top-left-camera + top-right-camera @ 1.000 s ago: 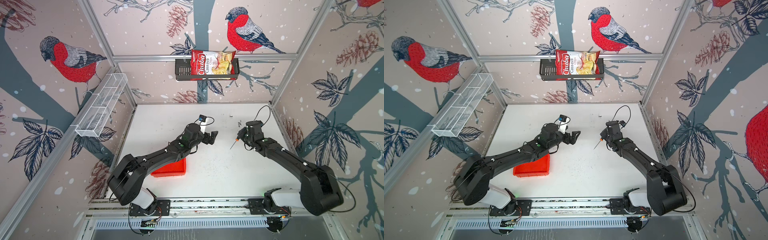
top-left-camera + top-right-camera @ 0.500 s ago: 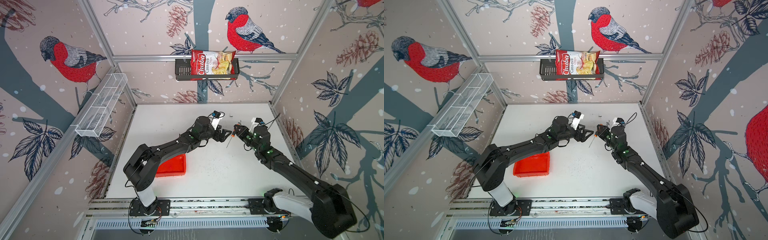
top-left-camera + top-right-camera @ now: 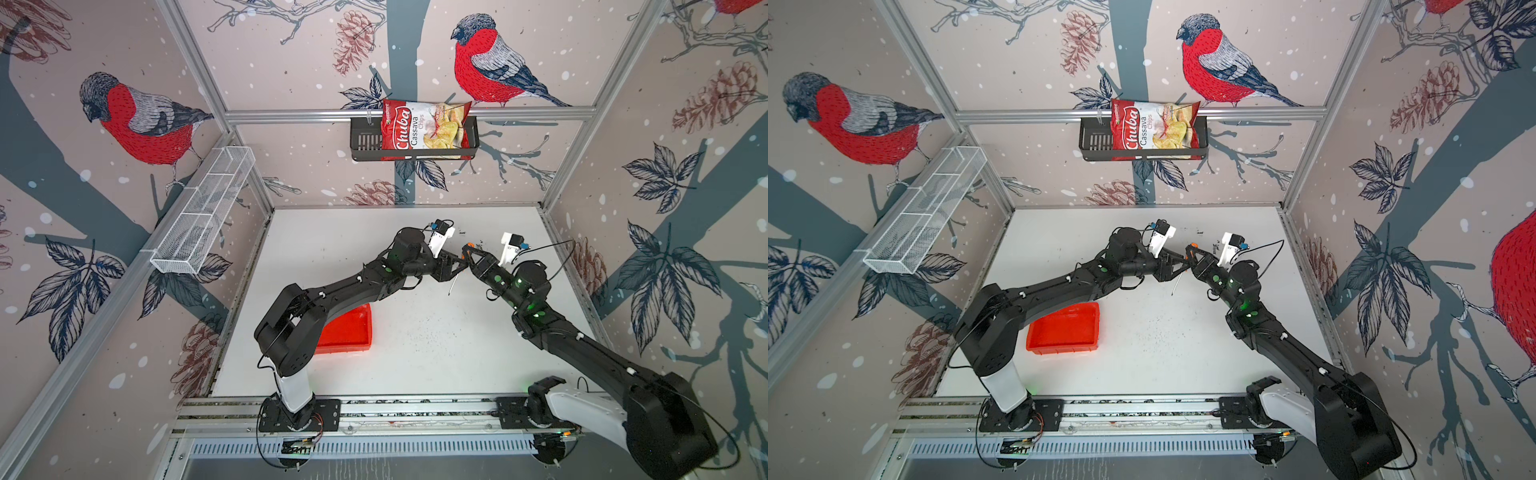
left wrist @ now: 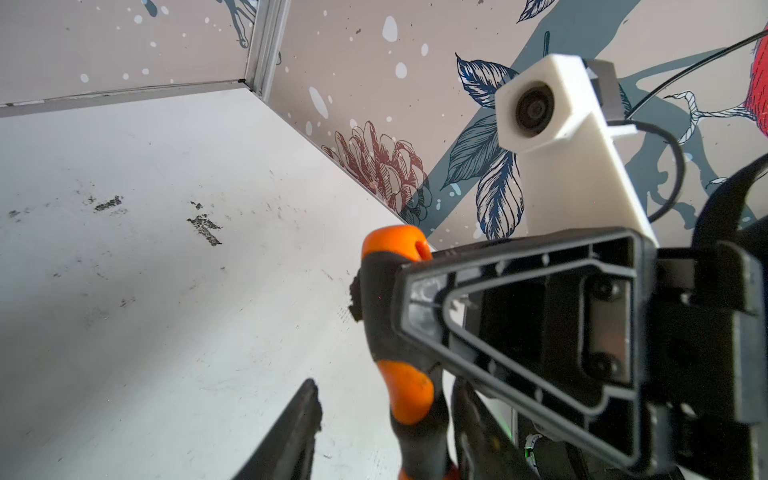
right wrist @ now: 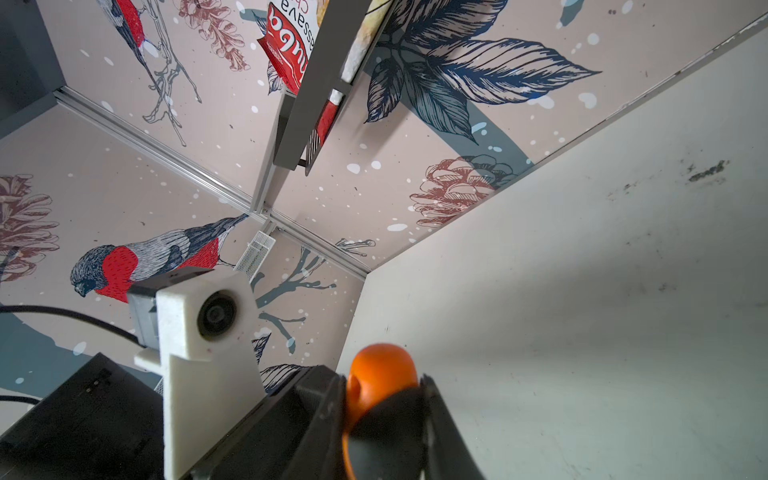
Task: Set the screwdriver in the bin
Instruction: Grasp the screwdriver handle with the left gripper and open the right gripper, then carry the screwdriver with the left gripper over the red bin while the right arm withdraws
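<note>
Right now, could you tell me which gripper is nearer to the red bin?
The left gripper, though neither is close. It hangs above the middle of the table, beyond the red bin, at the screwdriver; the right gripper, holding that screwdriver, sits just farther out.

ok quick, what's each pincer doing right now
Left pincer: jaws either side of the orange-and-black-handled screwdriver, grip cannot be told.
Right pincer: shut on the screwdriver's handle.
</note>
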{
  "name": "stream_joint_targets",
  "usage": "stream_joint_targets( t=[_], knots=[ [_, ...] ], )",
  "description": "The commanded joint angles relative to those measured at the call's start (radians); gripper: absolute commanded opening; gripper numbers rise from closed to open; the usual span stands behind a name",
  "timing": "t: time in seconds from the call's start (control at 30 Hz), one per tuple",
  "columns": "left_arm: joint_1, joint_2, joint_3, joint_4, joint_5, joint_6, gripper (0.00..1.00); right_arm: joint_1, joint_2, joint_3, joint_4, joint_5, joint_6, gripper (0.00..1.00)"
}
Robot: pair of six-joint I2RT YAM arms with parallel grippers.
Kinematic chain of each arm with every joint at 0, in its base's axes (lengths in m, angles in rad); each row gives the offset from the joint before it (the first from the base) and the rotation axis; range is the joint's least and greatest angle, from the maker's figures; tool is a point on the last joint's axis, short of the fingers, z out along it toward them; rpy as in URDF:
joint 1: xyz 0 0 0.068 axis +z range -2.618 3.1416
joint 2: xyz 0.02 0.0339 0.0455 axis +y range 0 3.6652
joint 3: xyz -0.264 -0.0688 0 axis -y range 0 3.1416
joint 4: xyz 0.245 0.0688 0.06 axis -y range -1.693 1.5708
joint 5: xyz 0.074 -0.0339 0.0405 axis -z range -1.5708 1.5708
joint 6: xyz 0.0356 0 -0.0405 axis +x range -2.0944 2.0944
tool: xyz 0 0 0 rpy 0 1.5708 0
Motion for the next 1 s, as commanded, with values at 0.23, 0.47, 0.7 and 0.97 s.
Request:
stream_joint_targets(
  t=[0.23,0.47,0.7,0.97],
  knots=[
    [0.002,0.005,-0.002,0.054,-0.013,-0.013,0.29,0.004,-0.003,-0.002,0.087,-0.052,-0.005,0.07],
    [0.002,0.002,-0.013,0.072,-0.027,0.013,0.03,0.004,-0.008,0.003,0.071,-0.064,-0.021,0.09],
    [0.031,-0.039,-0.059,0.077,-0.038,0.124,0.0,0.005,-0.045,0.038,-0.022,-0.07,-0.149,0.69],
    [0.195,-0.06,-0.146,0.18,0.229,0.078,0.0,0.005,-0.103,0.124,-0.28,-0.071,-0.416,0.91]
  ],
)
